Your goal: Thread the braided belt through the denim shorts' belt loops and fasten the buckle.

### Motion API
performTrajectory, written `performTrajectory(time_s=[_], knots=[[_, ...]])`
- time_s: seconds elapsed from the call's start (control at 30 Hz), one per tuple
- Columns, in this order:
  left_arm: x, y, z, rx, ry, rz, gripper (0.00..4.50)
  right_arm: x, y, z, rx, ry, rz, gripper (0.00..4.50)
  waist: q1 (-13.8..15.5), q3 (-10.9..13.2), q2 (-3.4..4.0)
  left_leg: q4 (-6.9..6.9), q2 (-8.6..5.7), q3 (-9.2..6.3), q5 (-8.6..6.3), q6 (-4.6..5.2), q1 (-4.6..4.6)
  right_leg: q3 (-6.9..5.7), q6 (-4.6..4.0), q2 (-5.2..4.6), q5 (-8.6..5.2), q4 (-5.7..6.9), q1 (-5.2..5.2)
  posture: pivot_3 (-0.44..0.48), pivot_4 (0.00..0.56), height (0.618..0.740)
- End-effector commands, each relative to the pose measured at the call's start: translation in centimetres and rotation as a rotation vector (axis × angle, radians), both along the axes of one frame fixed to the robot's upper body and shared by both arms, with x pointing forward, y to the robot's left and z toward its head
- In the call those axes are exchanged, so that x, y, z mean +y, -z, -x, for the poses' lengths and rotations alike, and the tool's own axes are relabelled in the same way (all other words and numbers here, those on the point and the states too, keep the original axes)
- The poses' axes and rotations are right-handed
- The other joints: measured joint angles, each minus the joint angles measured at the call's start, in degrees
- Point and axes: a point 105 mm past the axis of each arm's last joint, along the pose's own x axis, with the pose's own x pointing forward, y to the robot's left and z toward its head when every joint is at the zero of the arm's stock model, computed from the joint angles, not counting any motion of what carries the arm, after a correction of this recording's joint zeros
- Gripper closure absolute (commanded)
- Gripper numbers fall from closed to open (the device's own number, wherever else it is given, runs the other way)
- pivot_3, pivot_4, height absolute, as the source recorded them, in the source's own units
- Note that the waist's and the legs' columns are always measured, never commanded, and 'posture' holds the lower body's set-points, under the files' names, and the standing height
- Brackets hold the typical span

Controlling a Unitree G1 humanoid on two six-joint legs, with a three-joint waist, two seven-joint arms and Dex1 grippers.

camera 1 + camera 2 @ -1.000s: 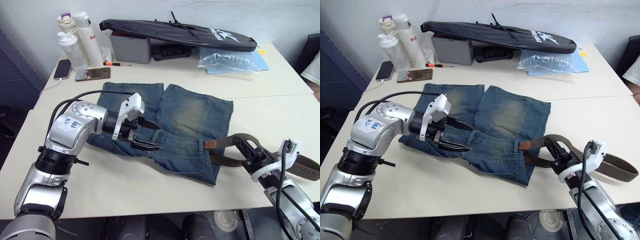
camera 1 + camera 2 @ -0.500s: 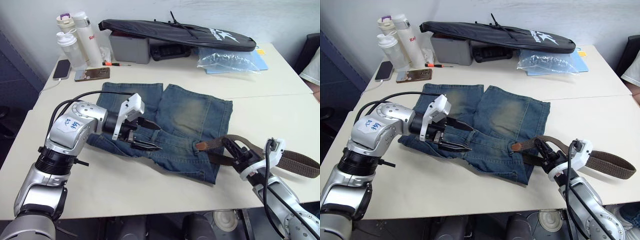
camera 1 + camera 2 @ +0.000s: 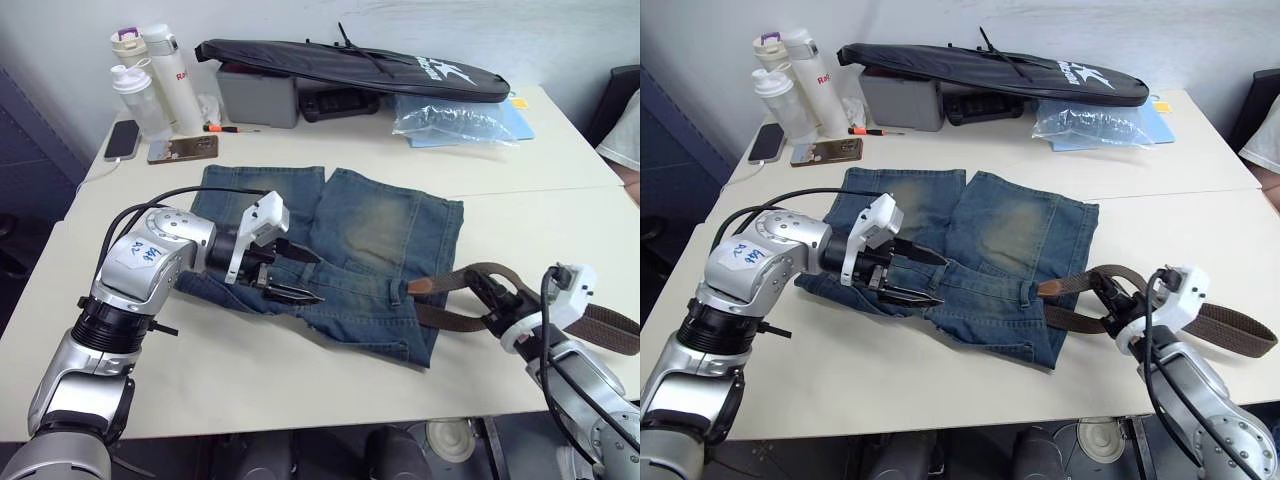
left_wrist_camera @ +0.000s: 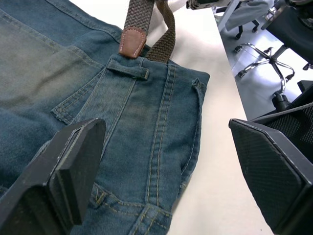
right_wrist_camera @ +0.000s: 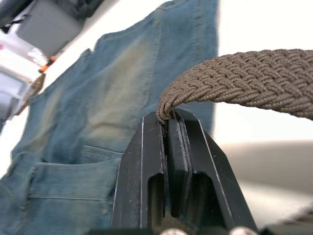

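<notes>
The denim shorts (image 3: 350, 235) lie flat on the table, waistband toward me. My left gripper (image 3: 303, 277) hovers open just above the waistband's left part, holding nothing. One of the belt loops (image 4: 128, 69) sits ahead of it, and the braided belt's reddish leather tip (image 4: 132, 41) ends right at that loop. The braided belt (image 3: 455, 278) arches up from the tip to my right gripper (image 3: 497, 297), which is shut on the strap (image 5: 230, 73), then loops on over the table at the right (image 3: 605, 330). The buckle is out of view.
At the back stand a long black bag (image 3: 350, 62), a grey box (image 3: 260, 95), bottles (image 3: 150, 75), two phones (image 3: 185, 148) and a clear plastic bag (image 3: 460, 120). The table's front edge (image 3: 300, 425) is close below the shorts.
My right gripper pushed the belt left toward the shorts, then drew back right; the leather tip followed and returned near the loop. The left gripper stayed in place, open.
</notes>
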Motion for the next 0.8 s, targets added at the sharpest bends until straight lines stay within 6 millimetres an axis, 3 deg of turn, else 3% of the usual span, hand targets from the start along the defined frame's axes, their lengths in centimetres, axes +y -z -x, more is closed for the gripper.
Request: performTrajectory(time_s=[0.03, 0.23, 0.37, 0.5, 0.6, 0.8], knots=[[-0.4, -0.5, 0.3, -0.033, 0.029, 0.006, 0.05, 2.1, -0.4, 0.2, -0.013, -0.054, -0.021, 4.5, 0.0, 0.0, 0.0, -0.01, 0.0, 0.0, 0.0, 0.0, -0.01, -0.01, 0.0, 0.02, 0.0, 0.02, 0.0, 0.0, 0.15, 0.658], [-0.4, -0.5, 0.2, -0.039, 0.029, 0.005, 0.05, 2.7, 0.5, 0.5, 0.028, -0.06, 0.039, 4.5, 0.1, 0.0, -0.01, 0.07, 0.0, 0.01, -0.01, 0.01, -0.04, -0.01, 0.02, -0.03, 0.01, 0.04, 0.03, 0.0, 0.15, 0.658], [-0.5, -0.6, 0.2, -0.042, 0.027, 0.009, 0.05, 3.4, 0.5, 0.5, 0.026, -0.068, -0.022, 4.5, 0.1, 0.0, -0.01, 0.04, 0.0, -0.01, -0.01, 0.01, -0.03, 0.01, 0.03, -0.02, 0.02, 0.02, 0.01, 0.0, 0.15, 0.658], [-0.7, -0.6, 0.2, -0.041, 0.03, 0.012, 0.05, 3.6, 2.8, 0.4, 0.064, -0.046, -0.082, 4.5, 0.0, 0.0, -0.01, -0.01, -0.01, 0.0, -0.01, 0.01, -0.02, -0.01, 0.03, 0.03, 0.02, 0.07, 0.01, 0.0, 0.15, 0.658], [-0.8, -0.5, 0.2, -0.042, 0.03, 0.013, 0.05, 4.6, 4.1, -0.2, 0.079, -0.052, -0.095, 4.5, -0.1, 0.0, -0.01, 0.01, -0.04, 0.02, -0.01, 0.01, -0.02, 0.01, 0.03, 0.04, 0.02, 0.1, 0.01, 0.0, 0.15, 0.658], [-0.9, -0.4, 0.3, -0.039, 0.032, 0.014, 0.05, 7.7, 4.6, -1.4, 0.059, -0.145, -0.06, 4.5, -0.3, 0.0, -0.01, 0.0, -0.01, 0.01, -0.01, 0.02, -0.01, 0.11, 0.03, 0.04, 0.02, 0.15, -0.09, 0.0, 0.15, 0.658]])
